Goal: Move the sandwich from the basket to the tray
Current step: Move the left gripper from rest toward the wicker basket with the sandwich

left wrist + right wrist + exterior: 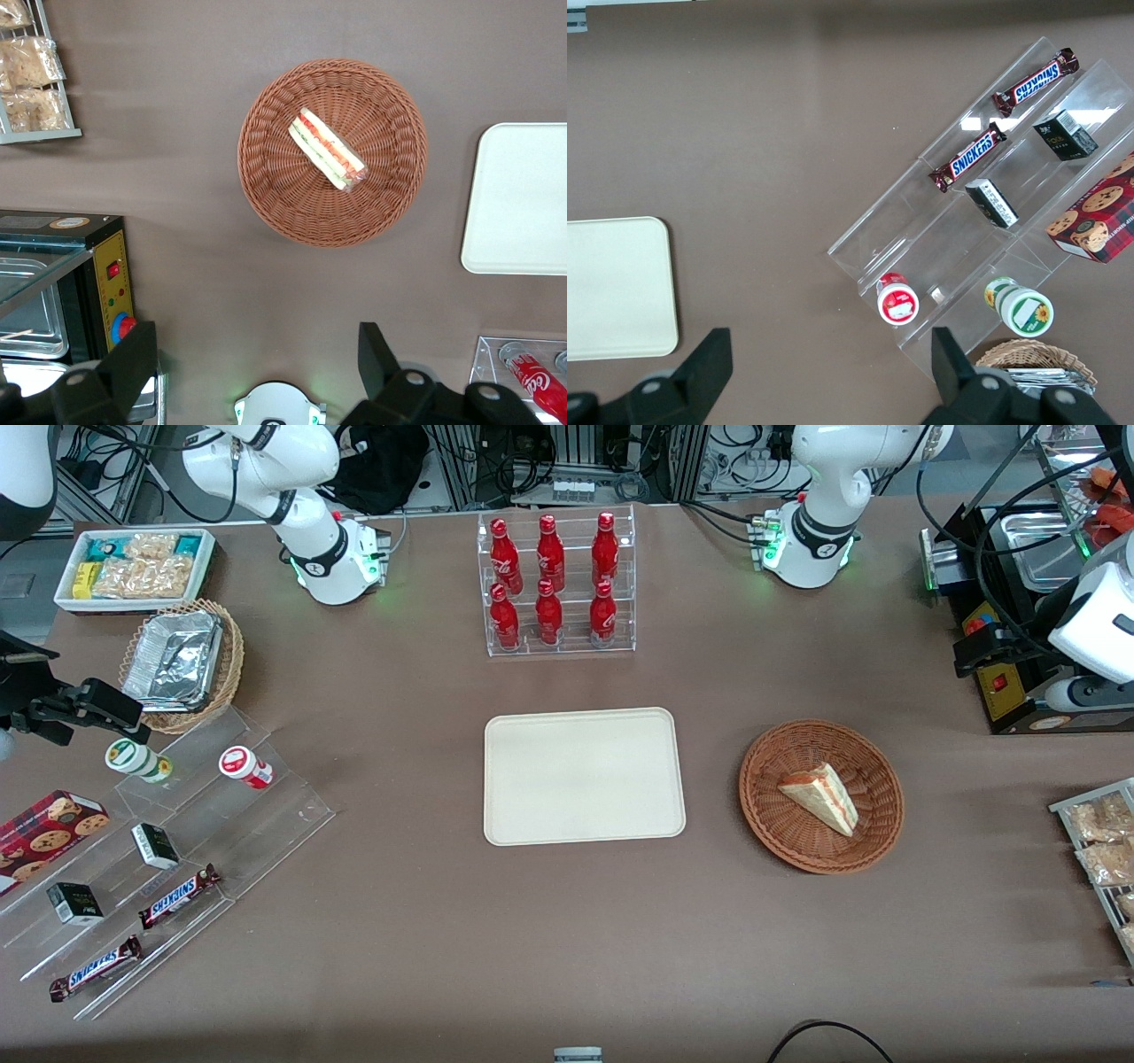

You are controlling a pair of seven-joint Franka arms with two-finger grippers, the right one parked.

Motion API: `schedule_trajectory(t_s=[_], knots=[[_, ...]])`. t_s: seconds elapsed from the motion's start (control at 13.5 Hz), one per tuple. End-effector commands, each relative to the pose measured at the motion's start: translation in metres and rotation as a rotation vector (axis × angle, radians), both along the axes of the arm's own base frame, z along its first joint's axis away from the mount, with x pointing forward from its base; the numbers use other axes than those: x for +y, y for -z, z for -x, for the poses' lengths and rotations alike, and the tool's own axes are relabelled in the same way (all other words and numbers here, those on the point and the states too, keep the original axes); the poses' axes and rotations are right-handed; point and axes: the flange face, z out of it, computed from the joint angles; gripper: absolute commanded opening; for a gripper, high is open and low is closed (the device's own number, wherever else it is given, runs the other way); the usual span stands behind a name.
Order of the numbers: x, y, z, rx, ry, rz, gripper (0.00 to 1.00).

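We see the gripper (pixel 257 372) held high above the table, its fingers (pixel 133 354) spread wide apart and holding nothing. The sandwich (pixel 822 797) lies in the basket (pixel 873 762), beside the bare tray (pixel 585 775). The arm is mostly cut off

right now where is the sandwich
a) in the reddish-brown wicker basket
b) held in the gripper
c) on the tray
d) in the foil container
a: the sandwich lies inside the basket, the tray beside it is bare, and the gripper is open above the table, apart from the basket, holding nothing.
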Motion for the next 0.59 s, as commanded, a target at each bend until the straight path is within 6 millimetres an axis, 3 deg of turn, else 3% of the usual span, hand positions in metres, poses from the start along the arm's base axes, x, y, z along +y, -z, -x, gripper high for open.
schedule_trajectory(t_s=[0.0,0.52], knots=[[-0.0050,-0.0072,0.0039,-0.024,0.003,-0.003,1.00],[-0.0120,-0.0139,0.0102,-0.026,0.007,-0.007,1.00]])
